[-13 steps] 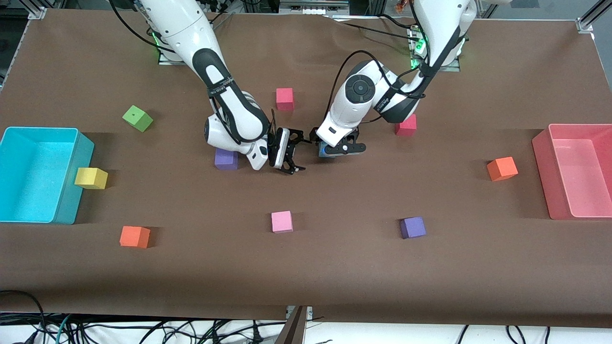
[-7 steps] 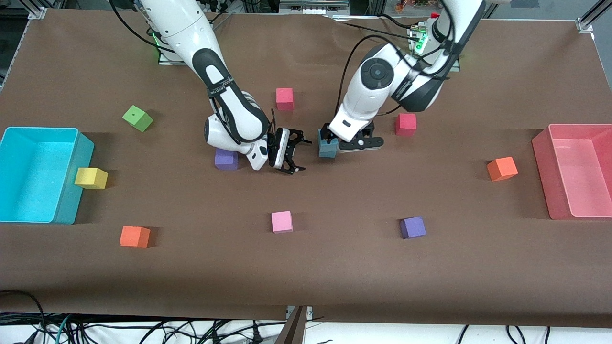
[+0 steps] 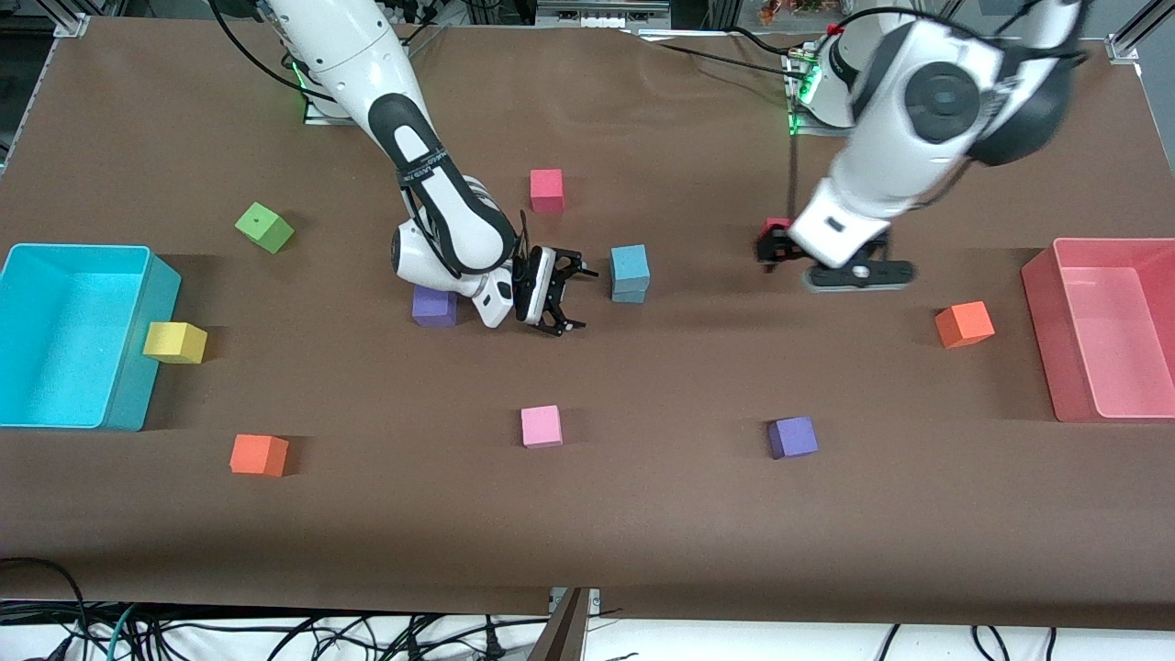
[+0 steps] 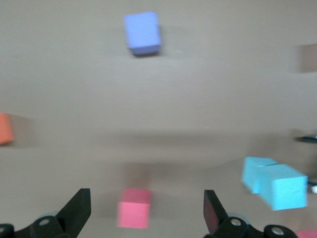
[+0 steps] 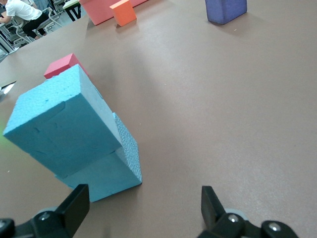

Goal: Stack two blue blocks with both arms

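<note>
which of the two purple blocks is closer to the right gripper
The purple block right beside the right gripper; the other purple block lies nearer the camera, toward the left arm's end.

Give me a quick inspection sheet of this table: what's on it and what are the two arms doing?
Surface: brown table.
Job's things: two blue blocks stacked, top one skewed.
Clutter: loose coloured cubes; cyan bin at the right arm's end, pink bin at the left arm's end.
Grippers: right gripper open beside the stack; left gripper open over the table near a red cube.
Cables: tangle under the table's near edge.
Surroundings: a seated person, chairs and equipment beyond the table.
</note>
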